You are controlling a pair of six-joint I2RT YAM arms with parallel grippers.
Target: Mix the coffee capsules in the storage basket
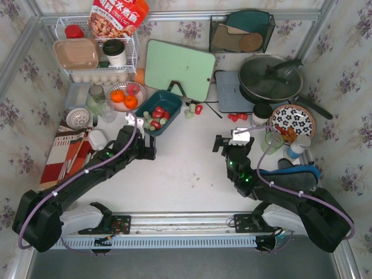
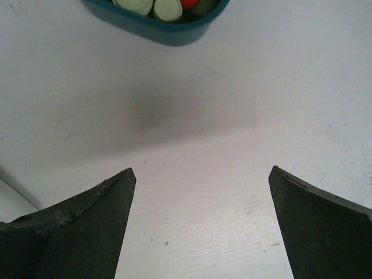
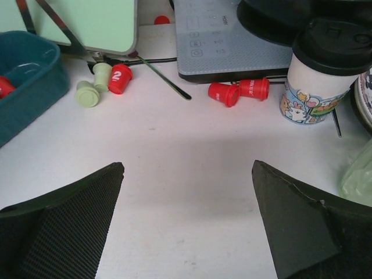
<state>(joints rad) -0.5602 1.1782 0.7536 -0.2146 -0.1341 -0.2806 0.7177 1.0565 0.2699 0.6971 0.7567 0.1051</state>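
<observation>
In the left wrist view the teal basket [image 2: 174, 32] sits at the top edge of the frame with red and green capsules [image 2: 167, 8] inside. It is well ahead of the left fingers [image 2: 87, 226], which are spread wide over bare counter [image 2: 197, 116] and hold nothing. The right fingers [image 3: 64, 226] are equally wide and empty, with loose capsules [image 3: 238, 91] lying beyond them.

One basket [image 3: 35, 87], five loose capsules [image 3: 224, 93] (three red, two green).
</observation>
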